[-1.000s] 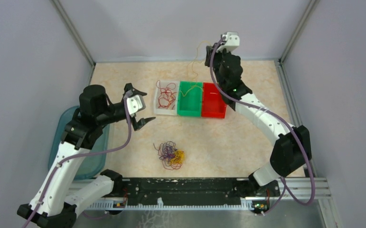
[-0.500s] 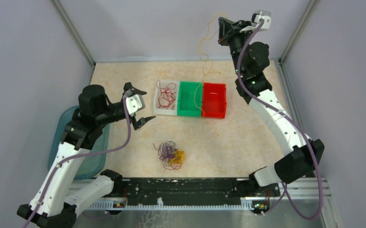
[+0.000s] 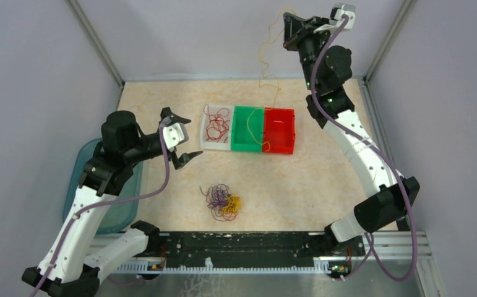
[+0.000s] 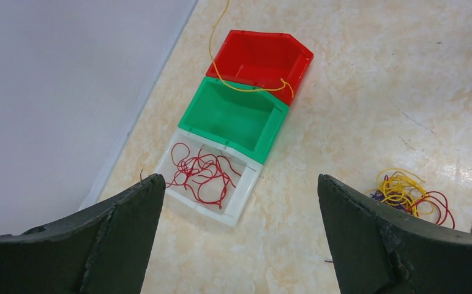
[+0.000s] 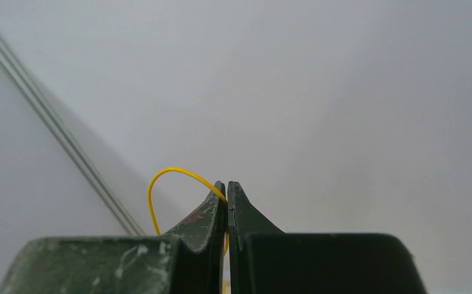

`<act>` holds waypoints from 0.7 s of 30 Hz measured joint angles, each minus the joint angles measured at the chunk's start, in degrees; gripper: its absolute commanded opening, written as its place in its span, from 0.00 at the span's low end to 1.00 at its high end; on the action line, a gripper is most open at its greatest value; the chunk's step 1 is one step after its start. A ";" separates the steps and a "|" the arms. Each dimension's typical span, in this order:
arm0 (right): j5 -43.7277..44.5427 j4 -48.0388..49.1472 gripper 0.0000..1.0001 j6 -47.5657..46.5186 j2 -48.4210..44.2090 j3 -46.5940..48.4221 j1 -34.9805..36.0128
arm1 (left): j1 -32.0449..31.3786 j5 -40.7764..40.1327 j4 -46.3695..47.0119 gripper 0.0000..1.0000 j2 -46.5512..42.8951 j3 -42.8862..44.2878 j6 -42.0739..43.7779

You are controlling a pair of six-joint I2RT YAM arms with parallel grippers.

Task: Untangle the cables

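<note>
Pale table [image 3: 328,179], grey walls [image 3: 38,62]; right gripper [image 5: 227,190] high behind the red bin [image 3: 248,143], jaws pinched on a yellow cable [image 4: 245,90] hanging down to it; left gripper [image 3: 192,137] left of it, wide open, empty; tangled cables [image 3: 223,202] in front

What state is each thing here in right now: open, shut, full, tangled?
Left tool: open, empty.
Right tool: shut on yellow cable, raised high.
That cable: hanging, lower end draped over two bins.
White bin: holds red cables.
Green bin: only that cable crosses it.
Red bin: same.
Tangle: red, yellow, purple knotted together.
</note>
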 measured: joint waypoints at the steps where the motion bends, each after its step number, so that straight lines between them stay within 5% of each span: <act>1: -0.28 -0.31 0.00 0.68 0.26 0.94 0.00 | 0.00 0.00 0.00 1.00 0.00 0.00 0.00; 21: -4.26 -0.79 0.00 11.87 3.48 9.81 -0.11 | 0.00 0.31 0.00 1.00 -0.81 0.00 -0.22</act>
